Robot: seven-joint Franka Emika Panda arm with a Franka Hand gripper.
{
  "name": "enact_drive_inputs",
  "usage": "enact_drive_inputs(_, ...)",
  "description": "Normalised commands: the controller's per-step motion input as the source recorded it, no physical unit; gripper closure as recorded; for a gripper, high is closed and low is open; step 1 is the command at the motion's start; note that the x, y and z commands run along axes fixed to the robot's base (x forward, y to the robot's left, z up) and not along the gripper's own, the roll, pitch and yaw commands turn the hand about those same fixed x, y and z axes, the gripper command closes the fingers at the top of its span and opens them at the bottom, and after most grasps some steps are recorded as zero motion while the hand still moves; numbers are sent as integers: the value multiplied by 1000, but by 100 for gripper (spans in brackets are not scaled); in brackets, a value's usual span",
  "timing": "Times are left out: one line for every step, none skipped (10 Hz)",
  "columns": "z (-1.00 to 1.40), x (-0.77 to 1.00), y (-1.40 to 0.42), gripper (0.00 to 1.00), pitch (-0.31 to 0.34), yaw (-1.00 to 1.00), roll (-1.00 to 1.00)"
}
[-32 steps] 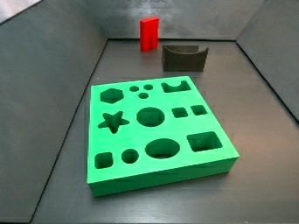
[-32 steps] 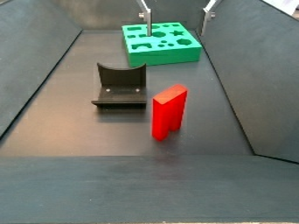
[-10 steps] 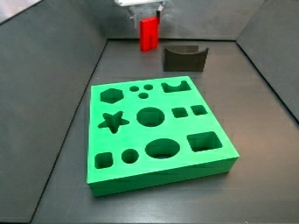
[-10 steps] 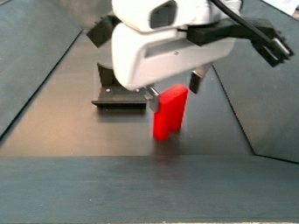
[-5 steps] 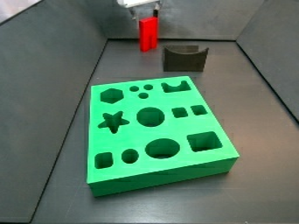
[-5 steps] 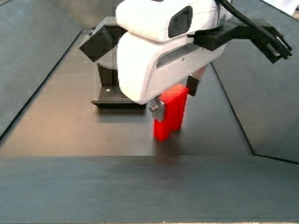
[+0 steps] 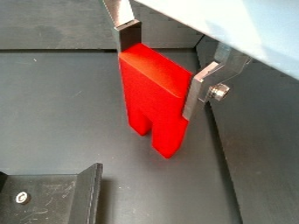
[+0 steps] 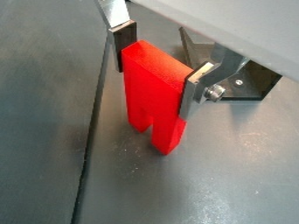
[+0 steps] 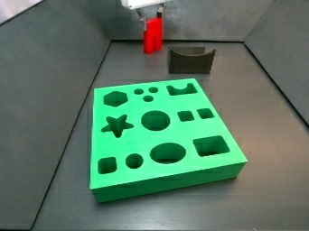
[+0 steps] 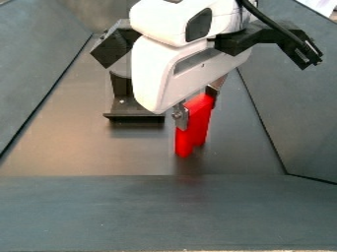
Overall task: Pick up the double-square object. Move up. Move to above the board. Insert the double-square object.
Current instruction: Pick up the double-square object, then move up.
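- Wrist views both put the gripper right down over the double-square object, one silver finger against its far face and the other at its near top corner.
- The jaws look closed onto the red block, plates flush against the plastic in both wrist views, though I can't confirm how firmly they bite.
- The block stands upright on the dark floor, prongs down, notch visible at its lower end; in a side view it sits at the far end of the enclosure, well apart from the board.
- Risk one: the grip sits high, on the top of a tall piece. If the pinch is light, the block could swing or slide out on the lift.
- Risk two: one plate catches a corner, not a full face. That could twist the block, and twisted prongs won't line up with their cut-out.
- Risk three: the fixture stands just beside the block, to its right in that side view. A sideways move before rising could clip it.
- Risk four: the board offers several square holes; picking the wrong ones would jam the prongs on the green surface.
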Motion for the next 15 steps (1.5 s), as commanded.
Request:
enact_drive_inputs(0, 0, 0, 100, 0, 0, 0)
enact_drive_inputs(0, 0, 0, 100, 0, 0, 0)
enact_drive_inputs(0, 0, 0, 100, 0, 0, 0)
enact_drive_inputs(0, 0, 0, 100, 0, 0, 0)
enact_drive_inputs(0, 0, 0, 100, 0, 0, 0)
enact_drive_inputs(0, 0, 0, 100, 0, 0, 0)
enact_drive_inputs(0, 0, 0, 100, 0, 0, 0)
enact_drive_inputs(0, 0, 0, 100, 0, 0, 0)
enact_drive_inputs(0, 0, 0, 100, 0, 0, 0)
enact_drive_inputs(0, 0, 0, 100, 0, 0, 0)
enact_drive_inputs(833, 0, 0, 100, 0, 0, 0)
enact_drive_inputs(768, 33, 61, 100, -5, -17, 6)
enact_drive_inputs(633, 26, 51, 100, 23, -19, -4)
enact_drive_inputs(411, 18, 33, 100, 41, -19, -9)
enact_drive_inputs(292, 14, 28, 100, 51, -19, -11)
